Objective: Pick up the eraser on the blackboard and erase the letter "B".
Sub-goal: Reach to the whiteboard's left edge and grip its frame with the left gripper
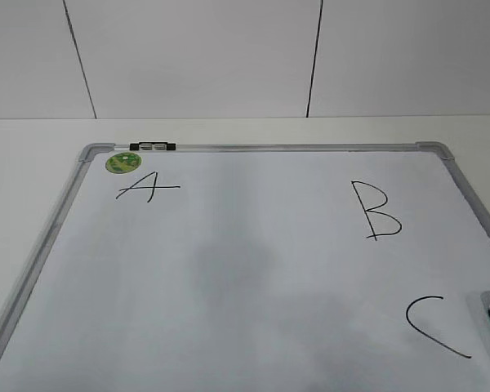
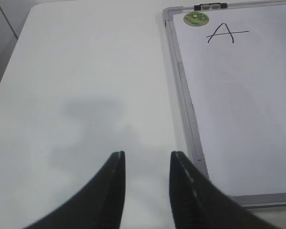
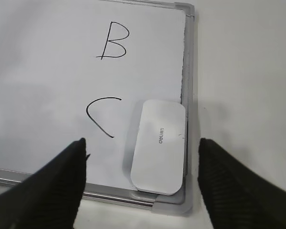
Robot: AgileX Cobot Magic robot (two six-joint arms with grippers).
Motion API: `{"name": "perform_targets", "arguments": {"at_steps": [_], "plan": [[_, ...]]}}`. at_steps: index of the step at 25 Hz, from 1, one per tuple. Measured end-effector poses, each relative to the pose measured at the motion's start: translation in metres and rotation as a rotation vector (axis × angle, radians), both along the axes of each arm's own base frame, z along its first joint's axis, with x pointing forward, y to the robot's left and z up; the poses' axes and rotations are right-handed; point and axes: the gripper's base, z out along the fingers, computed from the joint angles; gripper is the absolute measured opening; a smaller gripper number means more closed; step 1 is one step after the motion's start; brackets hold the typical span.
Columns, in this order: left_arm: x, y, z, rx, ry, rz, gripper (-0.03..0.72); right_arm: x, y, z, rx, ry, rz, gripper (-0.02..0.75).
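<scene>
Both grippers hang empty over a flat whiteboard scene, the eraser untouched.

The left gripper (image 2: 147, 164), its dark tapered fingers (image 2: 115, 186) a narrow gap apart, holds nothing above the bare white table (image 2: 86, 95) beside the blackboard (image 2: 180, 86), whose frame is grey metal. On the board, left to right: the "A" (image 1: 147, 187), the letter "B" (image 1: 376, 211), the "C" (image 1: 434, 325). The right gripper (image 3: 142, 152) is spread wide, above the smooth, rounded white eraser (image 3: 159, 145) lying at the board's right edge just beside the "C".
</scene>
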Motion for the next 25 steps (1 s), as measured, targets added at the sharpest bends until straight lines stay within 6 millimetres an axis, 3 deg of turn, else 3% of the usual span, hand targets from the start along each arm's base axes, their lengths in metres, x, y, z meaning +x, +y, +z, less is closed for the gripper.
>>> {"name": "perform_targets", "arguments": {"at_steps": [25], "plan": [[-0.0001, -0.0012, 0.0, -0.012, 0.001, -0.009, 0.239, -0.0015, 0.0043, 0.0014, 0.043, 0.052, 0.031, 0.583]]}}
